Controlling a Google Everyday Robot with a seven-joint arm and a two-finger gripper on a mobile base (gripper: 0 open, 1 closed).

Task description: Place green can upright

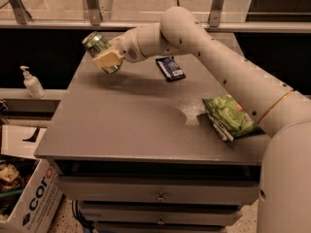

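The green can (97, 45) is a small shiny green drink can, held tilted in the air above the far left corner of the grey table (126, 125). My gripper (106, 58) is shut on the green can, its pale fingers (108, 60) clamped around the can's lower part. The white arm reaches in from the right across the table.
A crinkled green snack bag (229, 116) lies at the table's right edge. A dark blue packet (170, 67) lies at the back middle. A white pump bottle (31, 82) stands on a ledge to the left. A cardboard box (29, 203) sits on the floor at lower left.
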